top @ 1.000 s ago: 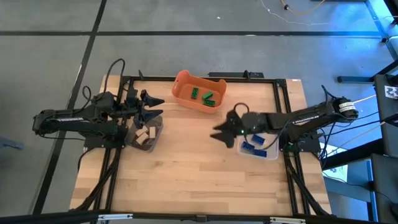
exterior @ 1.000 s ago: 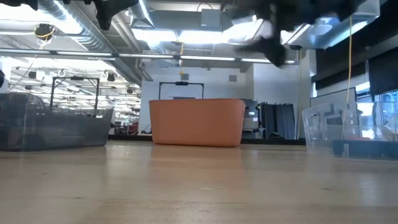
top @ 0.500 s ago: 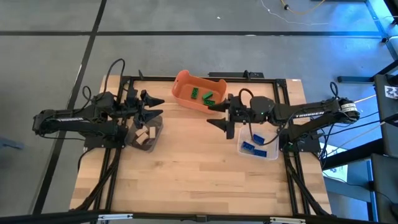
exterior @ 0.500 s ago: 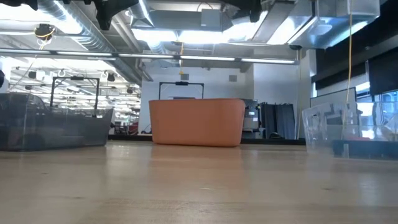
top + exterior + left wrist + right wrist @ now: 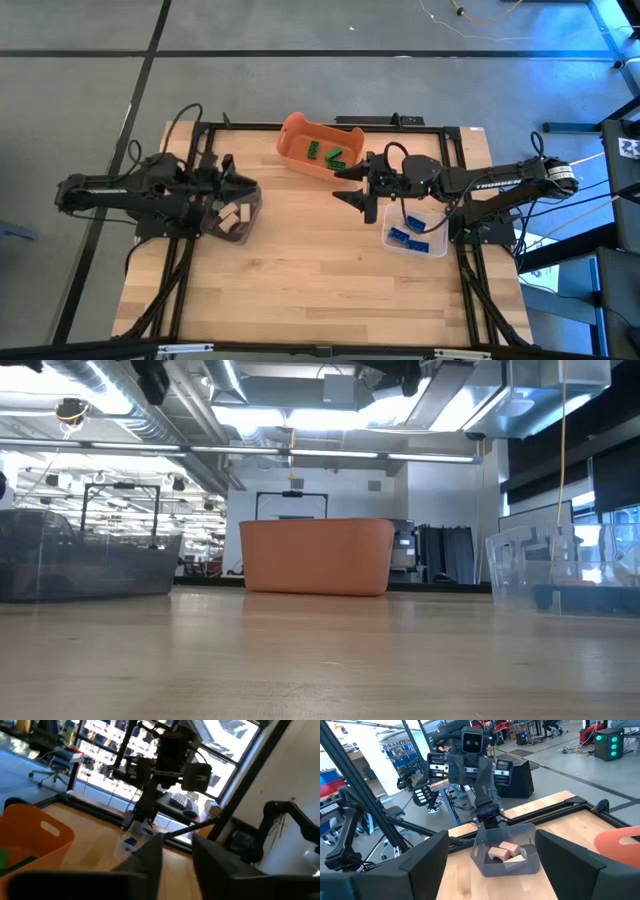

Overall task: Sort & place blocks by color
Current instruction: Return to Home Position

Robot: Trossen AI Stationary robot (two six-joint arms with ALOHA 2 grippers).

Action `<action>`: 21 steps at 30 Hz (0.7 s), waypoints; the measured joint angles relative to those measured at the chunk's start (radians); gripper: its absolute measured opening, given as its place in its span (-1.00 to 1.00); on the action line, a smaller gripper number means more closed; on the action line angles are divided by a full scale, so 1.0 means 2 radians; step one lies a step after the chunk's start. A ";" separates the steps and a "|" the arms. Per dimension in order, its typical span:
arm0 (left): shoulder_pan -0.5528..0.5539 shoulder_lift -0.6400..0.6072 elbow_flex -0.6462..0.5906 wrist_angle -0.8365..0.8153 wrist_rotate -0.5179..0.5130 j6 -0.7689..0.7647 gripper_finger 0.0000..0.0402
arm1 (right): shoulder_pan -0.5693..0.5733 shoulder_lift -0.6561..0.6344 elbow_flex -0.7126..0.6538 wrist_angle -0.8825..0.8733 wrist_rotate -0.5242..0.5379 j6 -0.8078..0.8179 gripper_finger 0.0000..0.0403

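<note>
The bare wood of the surface carries no loose piece in the high view, so the sort looks finished. The green blocks lie in the orange bin at the middle of the far edge. The blue blocks sit in the clear bin by the right edge, and the tan blocks rest in the dark container by the left edge. That is three colours in three homes.

The right gripper hangs above the surface between the orange bin and the clear bin, fingers spread wide and carrying nothing. The left gripper sits above the dark container's far rim. Its wrist view shows a gap between the two fingers and nothing held there, so it reads as released too.

As a judgement, only the tidy-up is left: both arms have to fold away to rest, since no block waits to be picked.
</note>
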 joint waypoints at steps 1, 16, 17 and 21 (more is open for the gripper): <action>-0.005 -0.008 0.000 -0.006 0.000 0.010 -0.60 | 0.000 0.000 0.000 0.000 0.000 0.000 0.48; -0.016 -0.176 -0.028 -0.111 -0.011 0.092 -1.00 | 0.000 0.000 0.000 0.001 0.000 0.000 0.48; -0.016 -0.193 -0.040 -0.108 -0.011 0.091 -1.00 | 0.000 0.000 0.000 0.001 0.000 0.000 0.48; -0.015 -0.243 -0.090 -0.079 -0.010 0.079 -1.00 | 0.000 0.000 0.000 0.000 0.000 0.000 0.48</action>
